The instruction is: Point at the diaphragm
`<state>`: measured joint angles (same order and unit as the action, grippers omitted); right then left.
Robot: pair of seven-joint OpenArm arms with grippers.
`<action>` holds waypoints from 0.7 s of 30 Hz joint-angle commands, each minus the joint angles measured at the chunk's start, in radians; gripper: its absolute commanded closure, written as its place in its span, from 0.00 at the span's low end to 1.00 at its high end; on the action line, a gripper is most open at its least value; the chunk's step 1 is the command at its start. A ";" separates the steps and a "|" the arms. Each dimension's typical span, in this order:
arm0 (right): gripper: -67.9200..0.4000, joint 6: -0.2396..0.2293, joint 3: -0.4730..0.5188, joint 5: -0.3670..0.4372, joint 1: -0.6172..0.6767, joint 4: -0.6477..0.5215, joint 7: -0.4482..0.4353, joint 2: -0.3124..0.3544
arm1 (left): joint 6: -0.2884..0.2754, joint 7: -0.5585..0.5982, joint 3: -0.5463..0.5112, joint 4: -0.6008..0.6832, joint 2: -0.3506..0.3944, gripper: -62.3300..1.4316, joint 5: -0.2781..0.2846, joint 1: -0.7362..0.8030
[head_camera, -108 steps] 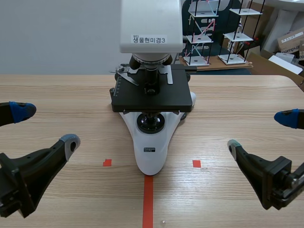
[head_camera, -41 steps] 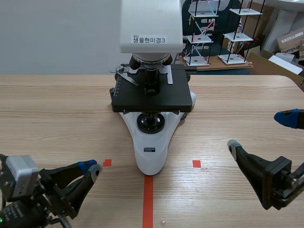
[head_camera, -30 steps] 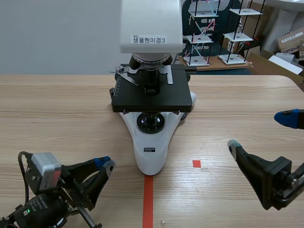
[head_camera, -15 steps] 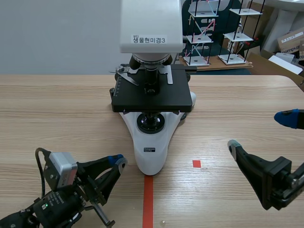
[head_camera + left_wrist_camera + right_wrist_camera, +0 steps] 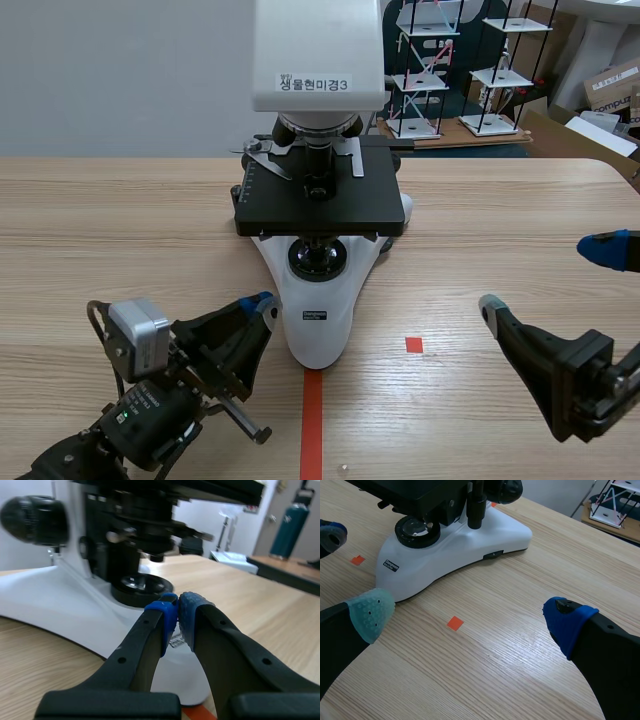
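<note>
The left gripper point(image 5: 262, 301) has slid beside the microscope point(image 5: 320, 322) base, fingers pinched together; the diaphragm point(image 5: 147, 530) is shadowed under the stage point(image 5: 320, 212); right gripper point(image 5: 545, 277) gapes.

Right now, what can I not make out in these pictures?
- diaphragm: in the scene view the black stage covers it; in the left wrist view the parts under the stage are dark and blurred.
- microscope head: cut off by the scene view's upper edge.
- small label on the base: too small to read in any view.
- left pincer: whether its tip touches the base, no view shows.
</note>
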<state>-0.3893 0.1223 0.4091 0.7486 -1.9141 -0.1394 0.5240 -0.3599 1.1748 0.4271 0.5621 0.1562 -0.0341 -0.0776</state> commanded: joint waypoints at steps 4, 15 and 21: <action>0.00 0.000 0.001 0.010 0.002 -0.014 -0.011 0.010 | -0.002 0.013 0.000 0.007 0.005 0.90 0.077 -0.006; 0.00 0.000 0.001 0.010 0.002 -0.014 -0.011 0.010 | -0.002 0.067 0.000 0.007 0.002 0.90 0.007 -0.006; 0.00 0.000 0.001 0.010 0.002 -0.014 -0.011 0.010 | -0.002 0.068 0.000 0.007 0.002 0.90 -0.001 -0.006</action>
<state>-0.3893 0.1223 0.4091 0.7486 -1.9141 -0.1394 0.5240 -0.3599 1.2316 0.4271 0.5621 0.1581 -0.0376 -0.0780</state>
